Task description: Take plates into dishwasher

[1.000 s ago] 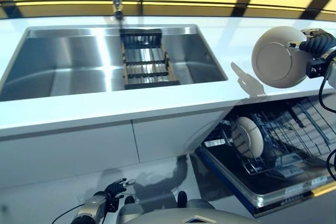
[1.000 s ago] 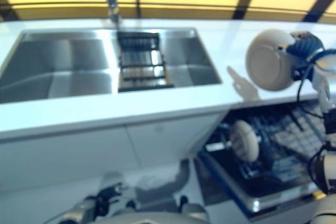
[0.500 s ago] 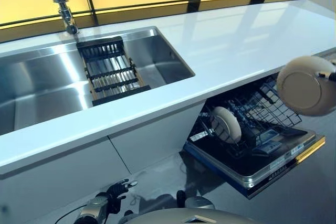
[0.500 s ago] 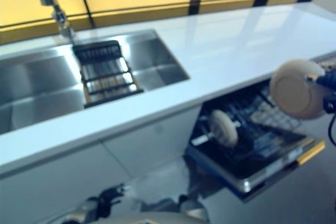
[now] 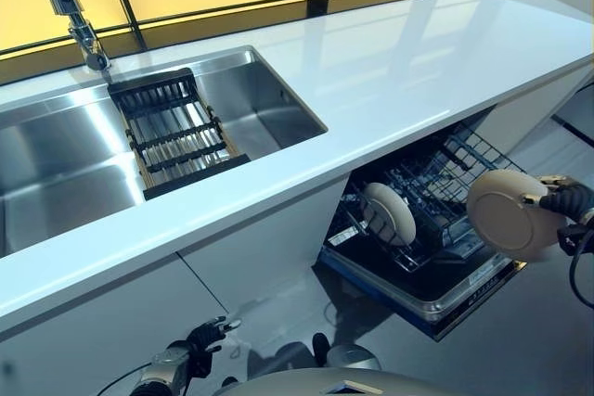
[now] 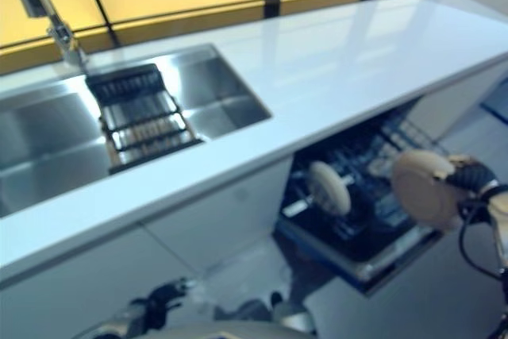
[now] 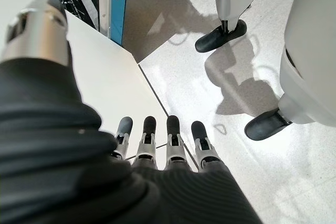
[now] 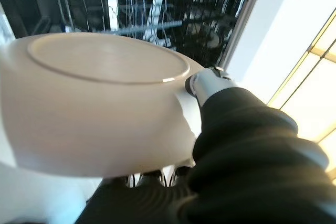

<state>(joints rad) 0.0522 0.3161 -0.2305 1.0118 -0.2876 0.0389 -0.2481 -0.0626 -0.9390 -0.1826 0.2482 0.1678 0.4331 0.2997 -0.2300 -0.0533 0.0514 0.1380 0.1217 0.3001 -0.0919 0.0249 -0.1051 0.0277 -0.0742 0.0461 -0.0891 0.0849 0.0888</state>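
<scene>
My right hand (image 5: 564, 201) is shut on a cream plate (image 5: 506, 214), holding it upright by its rim above the front right of the pulled-out dishwasher rack (image 5: 436, 220). The plate fills the right wrist view (image 8: 94, 103) with the wire rack (image 8: 152, 9) behind it. A second cream plate (image 5: 388, 214) stands upright in the rack's left side. My left hand (image 5: 200, 340) hangs low by the floor, fingers straight and empty, also shown in the left wrist view (image 7: 157, 145).
A white counter (image 5: 399, 71) runs above the dishwasher. A steel sink (image 5: 83, 146) with a black drying rack (image 5: 172, 132) and a tap (image 5: 70, 11) lies to the left. White cabinet fronts (image 5: 241, 266) stand below the counter.
The camera has swung right and down. My right hand has lowered the plate from counter height to just above the dishwasher rack.
</scene>
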